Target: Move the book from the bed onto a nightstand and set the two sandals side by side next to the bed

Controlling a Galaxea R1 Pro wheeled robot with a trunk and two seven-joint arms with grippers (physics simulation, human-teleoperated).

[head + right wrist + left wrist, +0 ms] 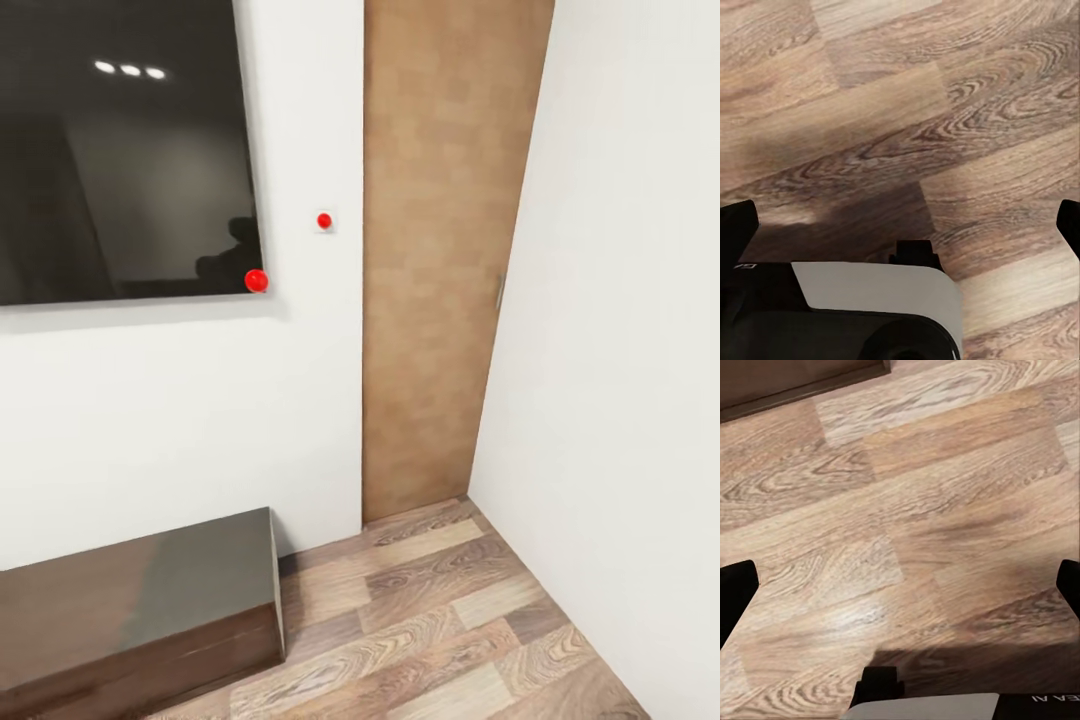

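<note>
The book, the bed, the nightstand and the sandals are out of view. My left gripper (900,592) hangs open over bare wood-plank floor (915,510), its black fingertips (735,592) far apart at the picture's two sides, with nothing between them. My right gripper (904,225) is open too, above the same kind of floor (945,112), with nothing held.
Ahead is a white wall with a large dark screen (120,150) and a low glossy dark-brown cabinet (130,600) beneath it. A light wooden door (440,250) stands in the corner, with a white wall (630,350) to its right. Plank floor (450,620) lies open between them.
</note>
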